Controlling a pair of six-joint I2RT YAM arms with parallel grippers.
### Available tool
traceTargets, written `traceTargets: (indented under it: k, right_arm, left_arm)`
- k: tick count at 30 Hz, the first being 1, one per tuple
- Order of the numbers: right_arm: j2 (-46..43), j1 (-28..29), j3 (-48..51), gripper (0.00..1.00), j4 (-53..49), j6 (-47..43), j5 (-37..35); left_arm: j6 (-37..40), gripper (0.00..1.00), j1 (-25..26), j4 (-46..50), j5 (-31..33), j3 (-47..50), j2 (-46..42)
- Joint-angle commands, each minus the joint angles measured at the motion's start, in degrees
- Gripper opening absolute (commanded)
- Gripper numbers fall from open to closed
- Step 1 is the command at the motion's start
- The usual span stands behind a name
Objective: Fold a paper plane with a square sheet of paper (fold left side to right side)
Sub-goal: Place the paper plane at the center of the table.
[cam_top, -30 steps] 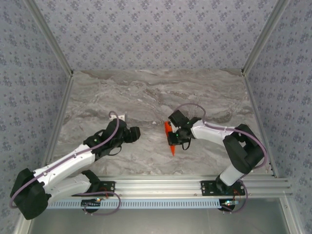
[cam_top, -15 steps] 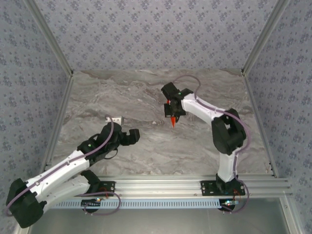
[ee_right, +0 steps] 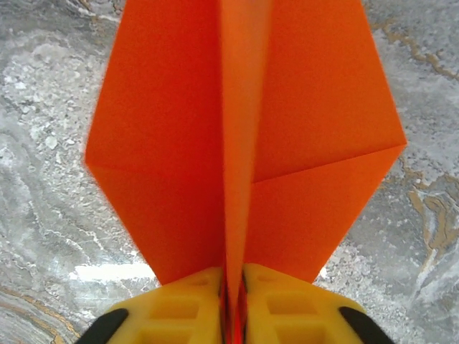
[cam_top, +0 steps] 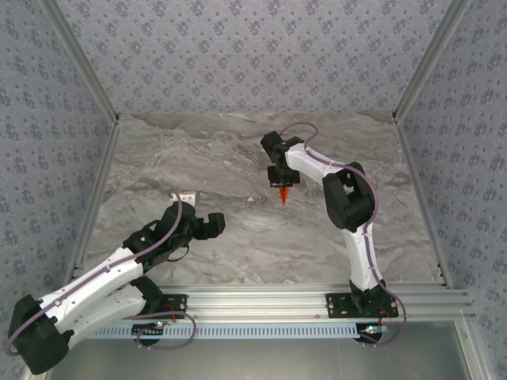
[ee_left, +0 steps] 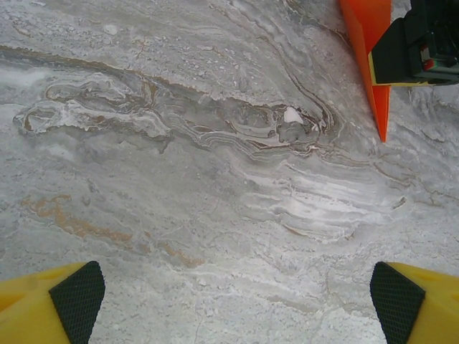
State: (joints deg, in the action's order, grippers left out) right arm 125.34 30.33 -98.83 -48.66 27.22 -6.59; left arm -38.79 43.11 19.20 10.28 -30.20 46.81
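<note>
No text, label, brand, number or sign can be read; the table point(cam_top: 198, 150) and the walls point(cam_top: 238, 47) carry only marble veining and a floral print.

Grey veined table point(cam_top: 222, 150), seemingly marble, brownish streaks in places

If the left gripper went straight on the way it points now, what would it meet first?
Probably the bare marble table, straight ahead of the left gripper in its wrist view. The paper plane lies off to the right of that line; depth is unclear.
</note>
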Motion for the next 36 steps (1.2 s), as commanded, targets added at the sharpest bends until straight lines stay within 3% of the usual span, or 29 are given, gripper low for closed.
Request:
traceTargets:
  k: [1, 12, 25, 36]
  right_arm:
    - [1.96, -0.18, -1.53, 0.18, -1.16, -0.94, 2.21]
    - [3.07, -0.38, -0.78, 0.39, -0.64, -1.69, 3.53]
    - [-0.55, -0.22, -0.73, 0.44, -3.17, -2.43, 0.08]
    - [-6.12, 0.39, 0.87, 0.54, -5.56, -2.25, -2.68]
  left_arm:
    - [0.83, 0.98, -0.31, 0.66, -0.27, 0.10, -0.60]
    - [0.11, 0.98, -0.35, 2.08, -0.07, -0.39, -0.58]
    - [0.55, 0.98, -0.68, 4.27, 1.33, -1.83, -0.57]
    - [0.02, 0.98, -8.82, 4.20, -3.20, -3.08, -1.93]
